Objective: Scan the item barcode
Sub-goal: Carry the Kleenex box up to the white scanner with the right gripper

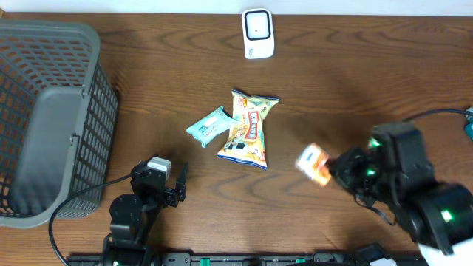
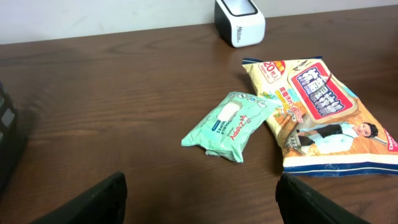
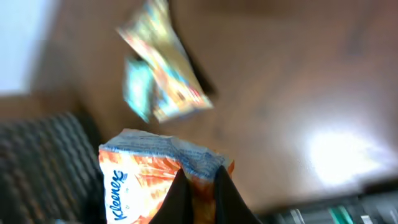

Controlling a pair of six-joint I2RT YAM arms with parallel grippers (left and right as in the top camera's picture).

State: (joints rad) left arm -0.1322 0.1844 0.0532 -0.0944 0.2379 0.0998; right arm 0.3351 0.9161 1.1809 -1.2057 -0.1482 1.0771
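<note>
Reading the table from above as a clock face, we begin at nine o'clock, where the grey basket [image 1: 81, 111] stands well apart from everything else and threatens nothing. At seven o'clock the left gripper [image 1: 171, 177] hovers with its jaws spread wide and nothing between them. If it reaches forward it could nudge the goods in the middle. There, just left of centre, the green wipes pack [image 1: 209, 125] lies touching the yellow snack bag [image 1: 250, 127]. We judge this pair a hazard for any low pass toward the scanner [image 1: 258, 33], which stands upright at twelve o'clock near the far edge. The item to be scanned, the orange tissue pack [image 1: 314, 164], sits at four o'clock, pinched by the right gripper [image 1: 334, 168], whose jaws are clamped tight on one soft end of the wrapper. That narrow hold worries us most, because the pack could swing, twist or slip free on the way across. We cannot see the barcode, so it may face away from the scanner and the reading may fail. The wrist view is blurred, which we take as a sign of speed, and haste would worsen both risks.
</note>
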